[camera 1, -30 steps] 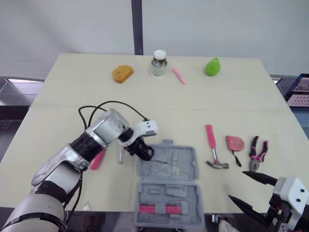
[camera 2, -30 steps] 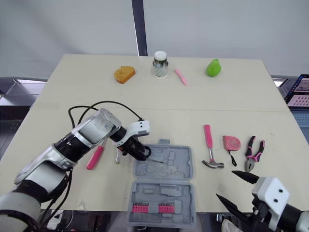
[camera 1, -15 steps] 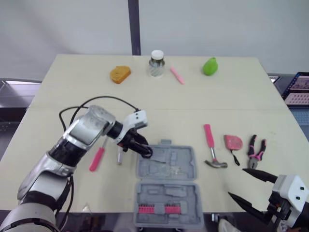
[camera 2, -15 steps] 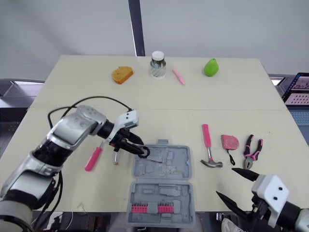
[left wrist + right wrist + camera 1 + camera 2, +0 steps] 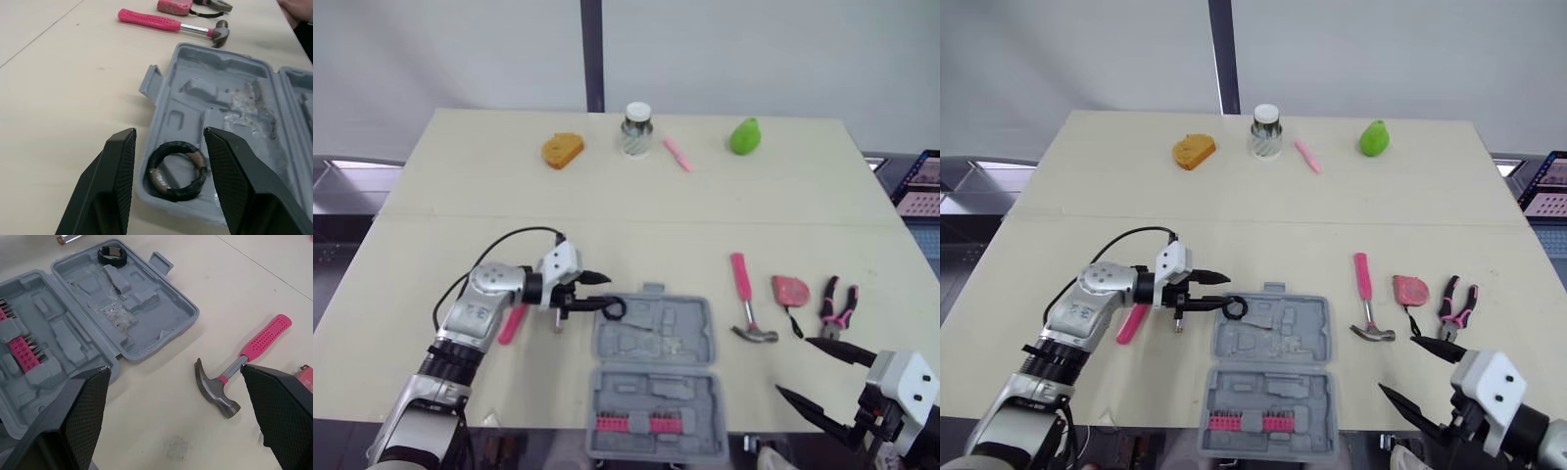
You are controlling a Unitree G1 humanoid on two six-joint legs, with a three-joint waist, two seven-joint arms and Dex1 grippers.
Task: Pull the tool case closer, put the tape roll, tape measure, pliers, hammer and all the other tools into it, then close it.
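l end effector (image 5: 169,131) open, astride tape roll (image 5: 155,172) in tool case (image 5: 234,93) | r end effector (image 5: 174,368) open, empty

At the table's (image 5: 607,196) far edge an orange slice (image 5: 562,150) is lying; a white-lidded jar (image 5: 635,129) is standing beside it; a green fruit (image 5: 744,135) is sitting farther right.

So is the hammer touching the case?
Apart. The right wrist view shows a strip of bare table between the hammer head and the rim of the case.

Bright even overhead light, soft faint shadows, sharp focus, no glare
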